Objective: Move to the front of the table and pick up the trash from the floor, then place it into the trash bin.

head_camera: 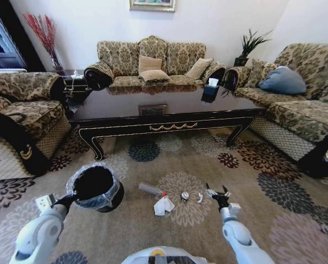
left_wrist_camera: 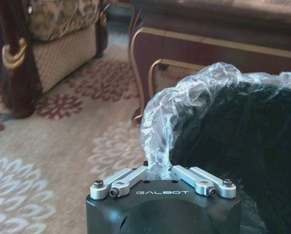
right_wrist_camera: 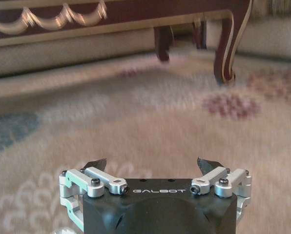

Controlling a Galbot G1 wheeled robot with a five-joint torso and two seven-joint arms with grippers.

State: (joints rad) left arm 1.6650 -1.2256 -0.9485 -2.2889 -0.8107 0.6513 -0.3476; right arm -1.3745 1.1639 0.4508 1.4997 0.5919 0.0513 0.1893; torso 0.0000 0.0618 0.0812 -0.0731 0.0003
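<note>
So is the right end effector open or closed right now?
Open: the right end effector has its fingertips spread apart with only carpet between them.

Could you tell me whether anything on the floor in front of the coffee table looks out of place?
Yes: litter lies on the carpet: a clear bottle, crumpled white paper, a small silvery piece and a white scrap. The left gripper pinches the trash bin liner; the right gripper hangs open beside them.

Setting: a home living room. Patterned upholstered sofas (head_camera: 147, 60) stand at 9, 12 and 3 o'clock around a glossy dark wood coffee table (head_camera: 164, 110) on a floral carpet (head_camera: 274, 181). A framed picture (head_camera: 152, 5) hangs at 12 o'clock; a potted plant (head_camera: 249, 47) stands at 1 o'clock.
</note>
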